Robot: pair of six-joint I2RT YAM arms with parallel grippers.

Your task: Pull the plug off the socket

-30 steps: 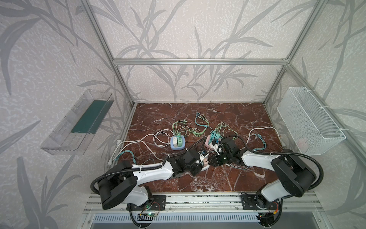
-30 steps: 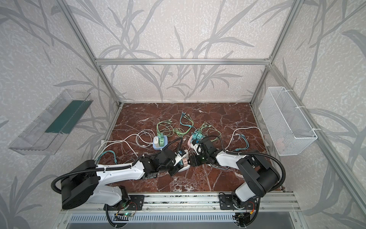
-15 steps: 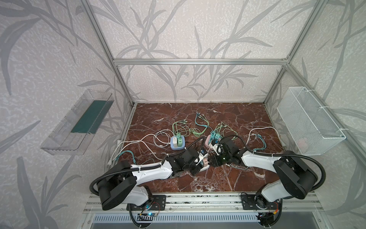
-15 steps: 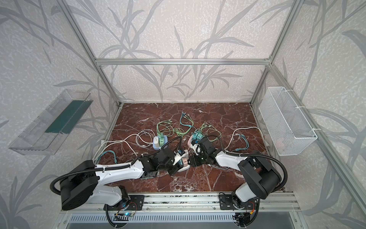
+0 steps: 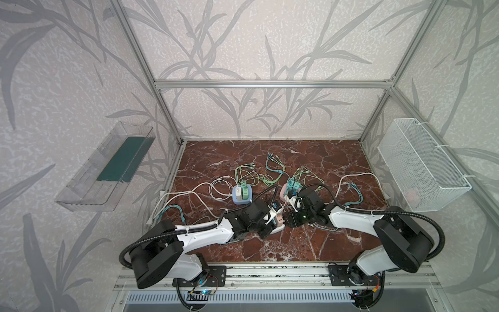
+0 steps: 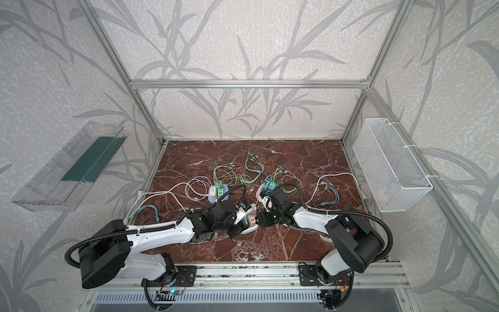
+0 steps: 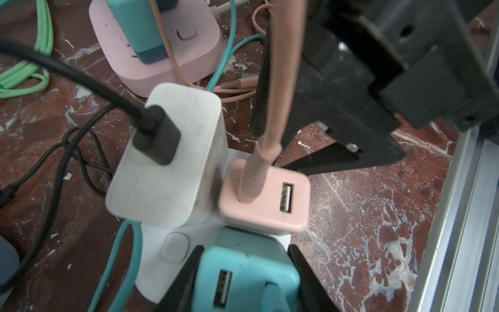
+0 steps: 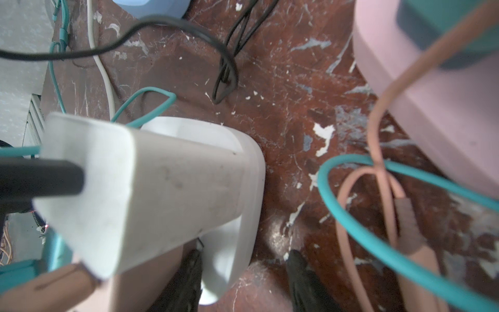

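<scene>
A white socket [image 7: 154, 237] lies on the marble floor near the front and carries three plugs. They are a teal plug [image 7: 243, 281], a pink plug [image 7: 264, 200] with a pink cable, and a white charger [image 7: 167, 162] with a black cable. My left gripper [image 7: 245, 270] [image 5: 274, 220] is shut on the teal plug, one finger on each side, and the plug sits in the socket. My right gripper [image 8: 243, 270] [image 5: 290, 220] straddles the socket's rim [image 8: 243, 189]. One of its fingers [image 8: 193, 267] is against the socket and the other stands off it over the floor.
A pink socket [image 7: 162, 54] with teal plugs stands just behind, and a blue socket [image 5: 242, 195] further left. Green, teal, white and pink cables [image 5: 251, 175] sprawl over the floor. A wire basket [image 5: 421, 167] hangs on the right wall and a clear tray [image 5: 108, 167] on the left.
Both grippers have stayed at the white socket with hardly any shift. The teal plug is in the same place.
</scene>
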